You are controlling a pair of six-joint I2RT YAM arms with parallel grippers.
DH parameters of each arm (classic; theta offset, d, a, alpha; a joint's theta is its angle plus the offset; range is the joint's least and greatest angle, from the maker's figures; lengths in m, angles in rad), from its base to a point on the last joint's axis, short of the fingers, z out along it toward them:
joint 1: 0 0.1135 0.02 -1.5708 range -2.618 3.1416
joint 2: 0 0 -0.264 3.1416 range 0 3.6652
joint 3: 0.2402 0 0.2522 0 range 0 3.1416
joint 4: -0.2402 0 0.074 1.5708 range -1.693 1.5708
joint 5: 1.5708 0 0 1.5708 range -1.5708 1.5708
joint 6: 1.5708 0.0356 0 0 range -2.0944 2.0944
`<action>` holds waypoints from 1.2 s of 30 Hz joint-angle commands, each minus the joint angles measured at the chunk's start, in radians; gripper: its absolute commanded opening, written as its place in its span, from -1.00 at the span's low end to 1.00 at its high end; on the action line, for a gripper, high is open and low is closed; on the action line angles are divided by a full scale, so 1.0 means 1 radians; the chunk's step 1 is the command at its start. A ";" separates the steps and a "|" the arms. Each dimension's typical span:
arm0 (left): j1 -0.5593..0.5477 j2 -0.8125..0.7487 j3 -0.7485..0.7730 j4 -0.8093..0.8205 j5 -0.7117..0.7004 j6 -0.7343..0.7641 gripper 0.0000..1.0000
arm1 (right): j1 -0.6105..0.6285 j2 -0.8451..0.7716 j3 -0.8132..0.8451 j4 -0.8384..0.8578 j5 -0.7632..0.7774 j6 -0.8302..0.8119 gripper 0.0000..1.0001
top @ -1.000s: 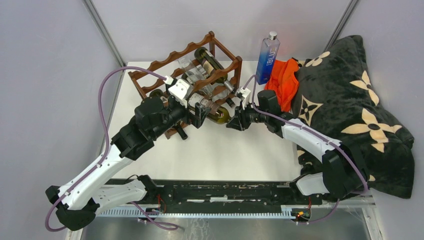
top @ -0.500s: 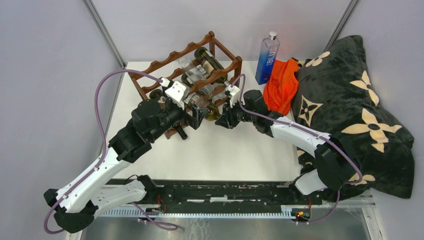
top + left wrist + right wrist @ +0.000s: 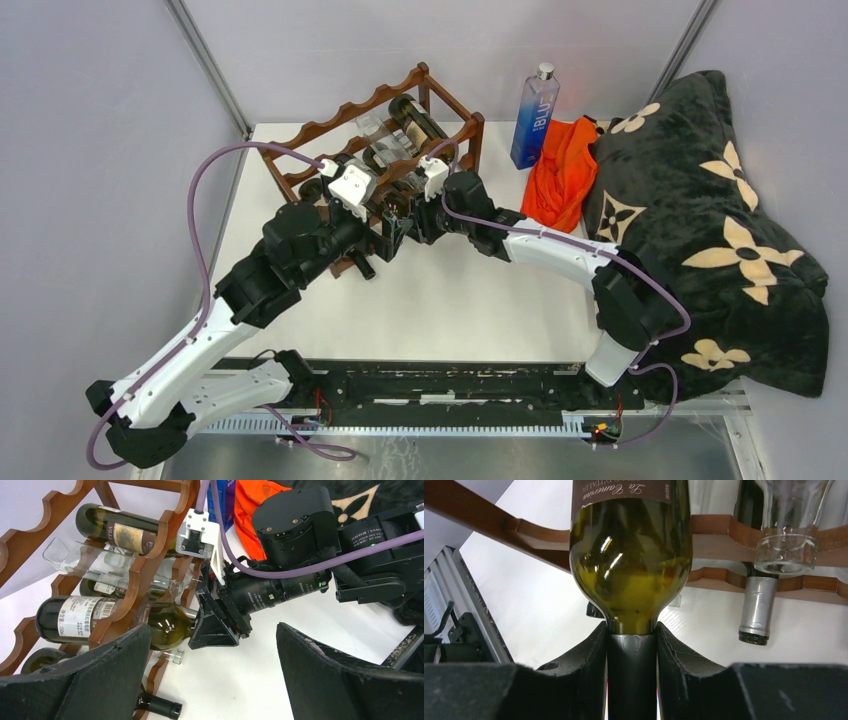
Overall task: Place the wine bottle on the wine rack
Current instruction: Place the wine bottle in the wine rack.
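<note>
The right tool (image 3: 631,647), clamped on the neck of the green wine bottle (image 3: 630,575), has pushed it deeper into the wine rack (image 3: 345,113) over the last second, so seating looks nearly done. The left tool (image 3: 212,677) hangs wide open beside the rack.

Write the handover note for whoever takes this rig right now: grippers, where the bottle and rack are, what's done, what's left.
Left gripper: open, empty, in front of the wine rack.
Right gripper: shut on the neck of the wine bottle.
Bottle: on its side, body in among the rack's scalloped rails, neck pointing out of the front.
Done: bottle is in a rack slot.
Left: check it is seated, open the right gripper, back both arms away.
</note>
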 commanded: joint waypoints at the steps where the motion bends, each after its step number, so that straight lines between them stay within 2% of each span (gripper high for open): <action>1: 0.004 -0.019 0.020 -0.008 -0.039 -0.035 1.00 | 0.017 0.014 0.107 0.150 0.120 0.050 -1.00; 10: 0.004 -0.034 0.015 -0.023 -0.085 -0.061 1.00 | 0.066 0.066 0.159 0.168 0.270 0.107 -1.00; 21: 0.004 -0.064 0.017 -0.049 -0.120 -0.078 1.00 | 0.066 0.161 0.271 0.176 0.305 0.109 -1.00; 36: 0.004 -0.078 0.009 -0.064 -0.135 -0.078 1.00 | 0.069 0.256 0.390 0.136 0.277 0.157 -0.96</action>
